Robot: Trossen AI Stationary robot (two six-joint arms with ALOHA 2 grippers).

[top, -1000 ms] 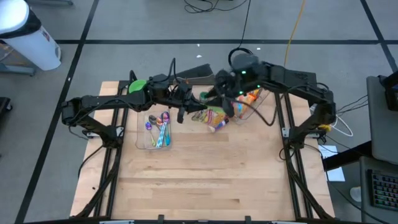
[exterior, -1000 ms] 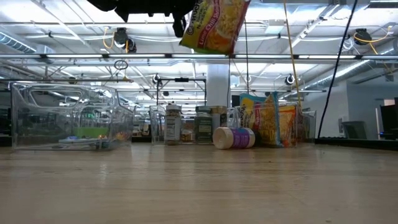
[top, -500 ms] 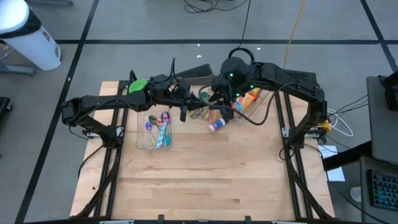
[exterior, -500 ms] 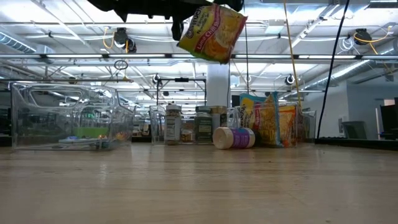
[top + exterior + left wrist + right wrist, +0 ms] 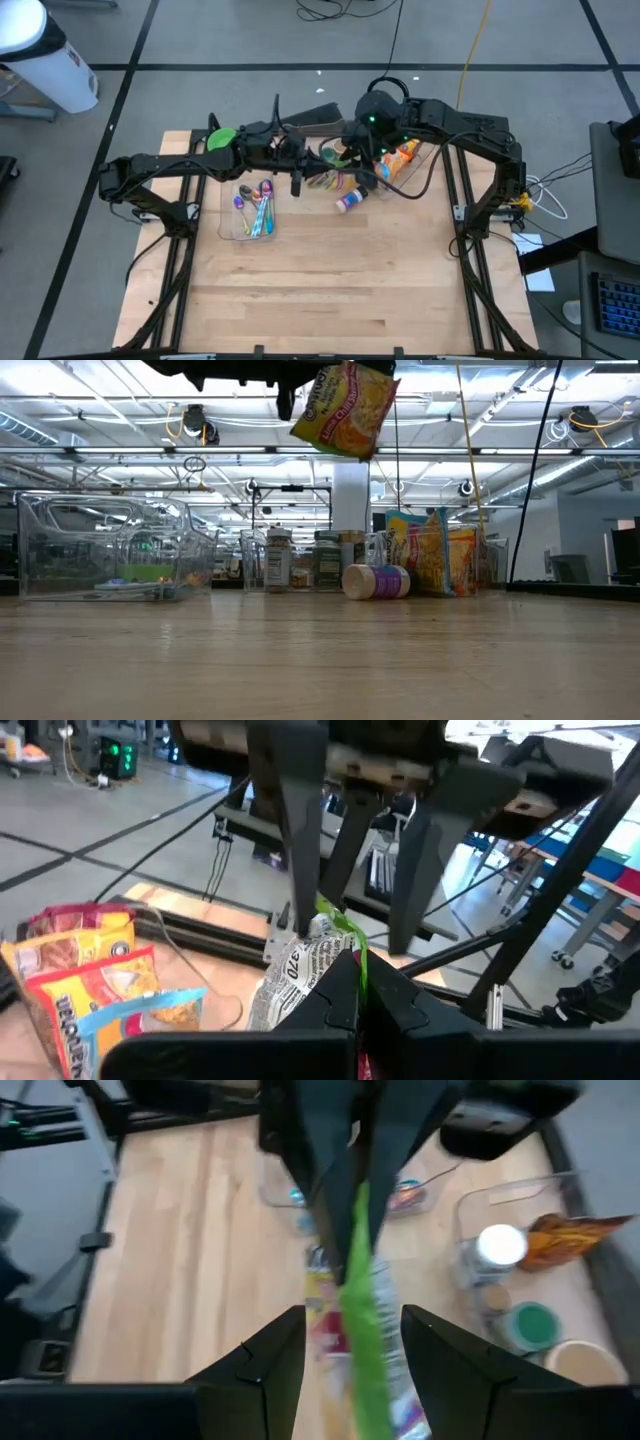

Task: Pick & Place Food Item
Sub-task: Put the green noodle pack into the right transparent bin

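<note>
While the left gripper [image 5: 355, 1005] pinches the yellow-and-green plastic noodle packet [image 5: 345, 402] above the wooden table [image 5: 330, 290], the right gripper [image 5: 350, 1345] stands spread astride its edge; neither finger visibly touches.

1 overhead view, 1 table-level view and 2 close wrist views share the raised noodle packet [image 5: 345, 412].

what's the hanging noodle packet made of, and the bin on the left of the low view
Noodle packet: looks like thin printed plastic film, glossy, with a crimped seam visible in the left wrist view.
Clear bin: seemingly rigid transparent plastic; the room shows through its walls and its edges catch light.
</note>
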